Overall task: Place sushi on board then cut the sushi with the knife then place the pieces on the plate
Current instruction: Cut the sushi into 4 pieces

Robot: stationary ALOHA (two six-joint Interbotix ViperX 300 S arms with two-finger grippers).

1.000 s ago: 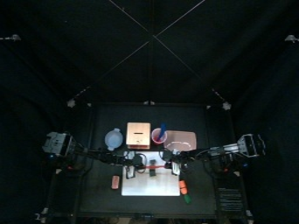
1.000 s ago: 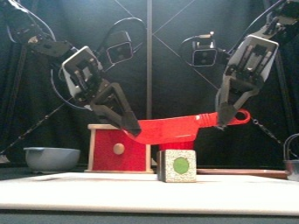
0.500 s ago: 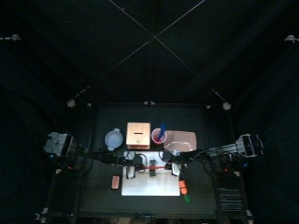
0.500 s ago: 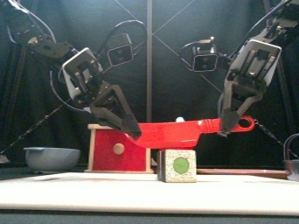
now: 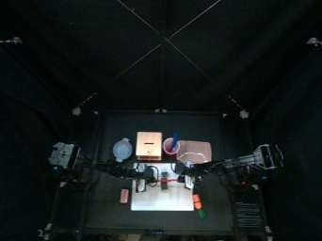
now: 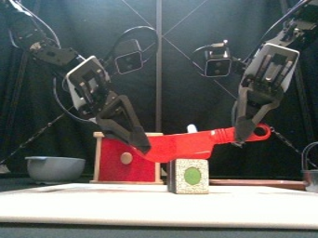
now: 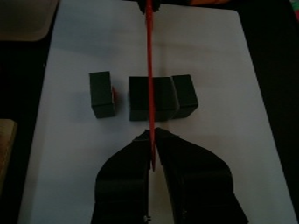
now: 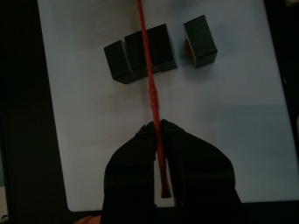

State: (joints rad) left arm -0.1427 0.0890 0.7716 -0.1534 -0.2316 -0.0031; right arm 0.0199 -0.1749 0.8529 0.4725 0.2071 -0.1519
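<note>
Both grippers hold a red toy knife (image 6: 192,141) level above the white cutting board (image 6: 74,191). My left gripper (image 6: 134,142) is shut on the blade end, and my right gripper (image 6: 236,133) is shut on the handle end. Under the blade stands the dark green sushi (image 6: 189,176). In the left wrist view the knife (image 7: 149,79) runs over the middle block (image 7: 142,96); one block (image 7: 184,94) touches it and another (image 7: 104,94) stands apart. In the right wrist view the blade (image 8: 146,70) crosses only the middle one of the same three blocks (image 8: 158,51).
Behind the board stand a wooden box with a red drawer front (image 6: 125,158) and a blue-grey bowl (image 6: 54,168). A pink tray (image 5: 195,149) and a red cup (image 5: 171,144) are at the back right. Small toy foods (image 5: 199,200) lie beside the board.
Both grippers have lowered the knife slightly toward the sushi. The blade end has dropped a little more than the handle.
</note>
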